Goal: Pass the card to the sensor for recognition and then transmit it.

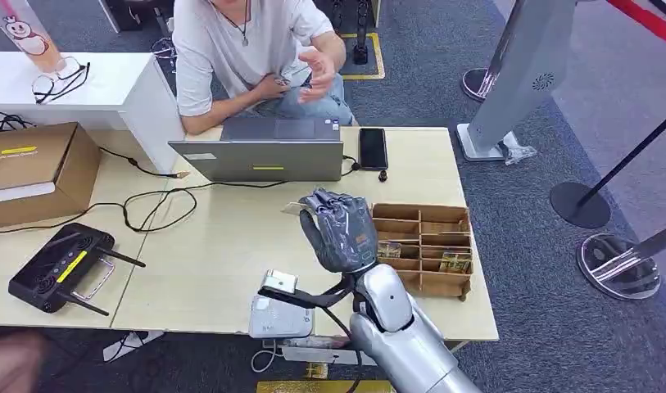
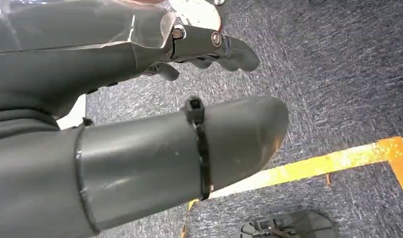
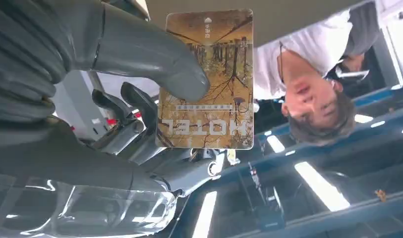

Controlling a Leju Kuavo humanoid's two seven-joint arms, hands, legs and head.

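Right hand (image 3: pixel 115 114), close against its wrist camera, pinches the card (image 3: pixel 206 79): the thick thumb presses on the printed face and the darker fingers (image 3: pixel 140 106) back it from behind, so the hand is closed on the card and on nothing else. Most of the card stands out past the thumb tip, its long axis running crosswise to the fingers. Its face shows bare trees in brown and gold, the word "HOTEL" in large white letters, a line of small print I cannot read and a small white mark at the far end.

From the head view the same hand (image 1: pixel 339 229) is raised over the table (image 1: pixel 215 246), back of the hand toward the camera, with 1 pale edge of the card (image 1: pixel 295 210) showing just beside the fingers on the robot's left. The sensor (image 1: pixel 278 309), a flat grey box, sits at the near table edge, below and to the robot's left of the fingers, fairly near. My judgement: the card must travel down and leftward, face turned to that box.

Left hand (image 2: pixel 209 47) hangs over carpet, fingers loosely curled, holding nothing.
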